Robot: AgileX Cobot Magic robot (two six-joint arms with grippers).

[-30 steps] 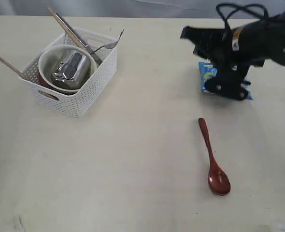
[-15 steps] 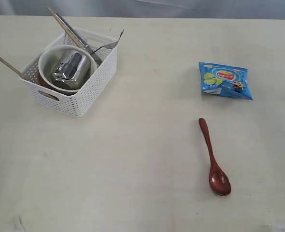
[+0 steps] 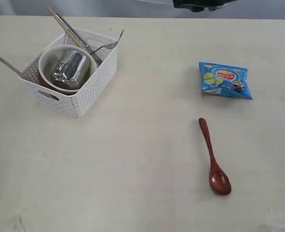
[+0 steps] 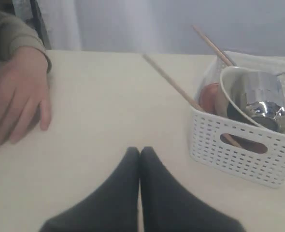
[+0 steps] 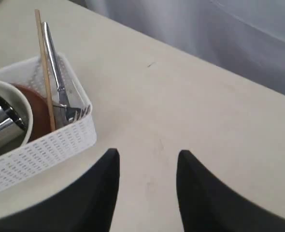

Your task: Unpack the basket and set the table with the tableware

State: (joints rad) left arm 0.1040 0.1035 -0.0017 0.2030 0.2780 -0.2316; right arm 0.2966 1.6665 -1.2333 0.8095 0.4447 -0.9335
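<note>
While the left claw (image 4: 140, 151) is pressed together, the right claw (image 5: 148, 153) is spread; packet (image 3: 225, 80) lettering unreadable.

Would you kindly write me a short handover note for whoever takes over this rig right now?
Left end effector: shut, empty, facing the basket.
Right end effector: open, empty, also facing it.
Done: wooden spoon lies on the table, apart from the blue snack packet.
In the basket: cream bowl holding the steel cup, red-brown plate, knife, fork, chopsticks.
Left: take those out and set them.
A person's hand rests on the table in the left wrist view.
</note>
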